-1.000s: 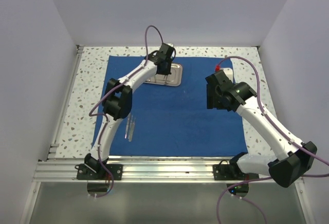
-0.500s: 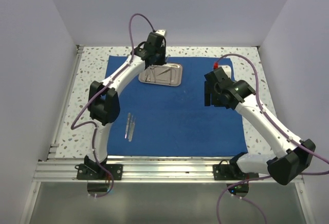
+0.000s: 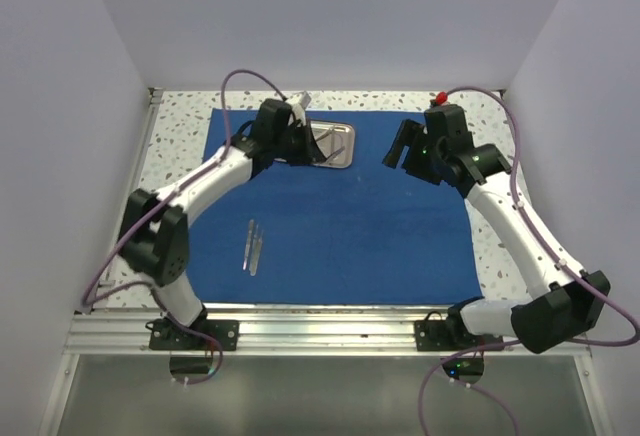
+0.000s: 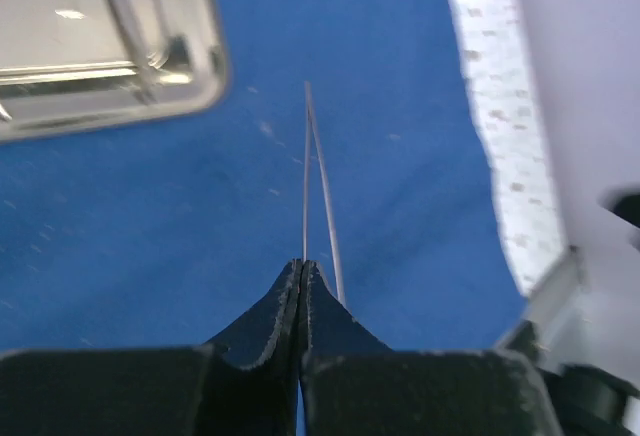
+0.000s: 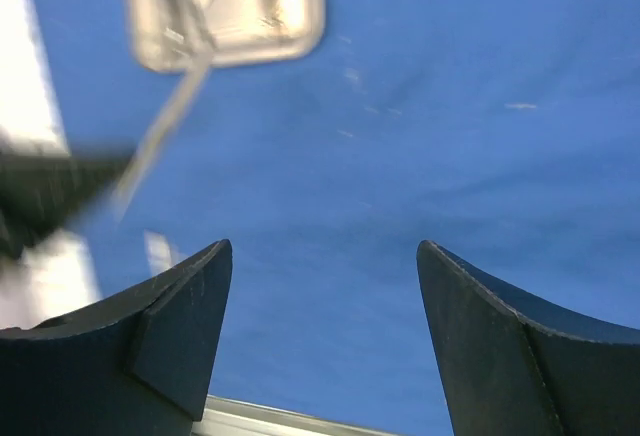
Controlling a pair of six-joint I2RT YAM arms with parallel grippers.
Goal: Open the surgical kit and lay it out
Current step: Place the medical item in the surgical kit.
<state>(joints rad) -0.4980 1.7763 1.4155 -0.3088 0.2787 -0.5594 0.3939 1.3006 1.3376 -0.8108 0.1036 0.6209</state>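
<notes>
Steel tweezers [image 4: 309, 116] pinched in left end effector [image 4: 301, 268]; right end effector [image 5: 323, 256] gapes empty

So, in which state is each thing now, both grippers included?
blue cloth: unfolded, spread flat.
steel tray: upright on the cloth's far part, instruments inside.
tweezers: lying flat on the cloth, near left.
slim steel tool: gripped, tips out over the cloth.
left gripper: shut on the slim steel tool.
right gripper: open, empty, above the cloth.

Left tool [image 4: 300, 274] clamped, right tool [image 5: 324, 252] spread wide.
</notes>
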